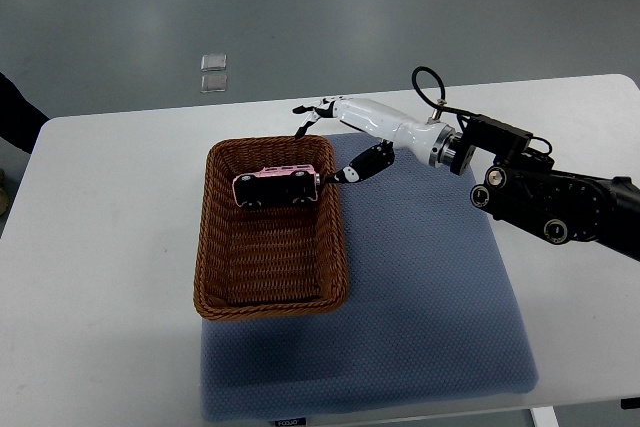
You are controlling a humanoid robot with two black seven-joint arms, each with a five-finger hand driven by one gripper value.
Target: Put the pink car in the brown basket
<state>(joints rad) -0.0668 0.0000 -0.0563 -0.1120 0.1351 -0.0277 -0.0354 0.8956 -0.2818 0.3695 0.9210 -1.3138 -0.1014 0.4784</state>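
Pink car (277,187) on its side inside brown basket (270,299); at far end.

A white table (100,247) with rounded corners carries the work, standing on a grey floor (300,7). A blue-grey textured mat (430,287) lies flat on the table, covering its middle and right part down to the near edge. A brown woven basket (215,247) sits on the mat's left portion, its left side overhanging onto the bare tabletop.
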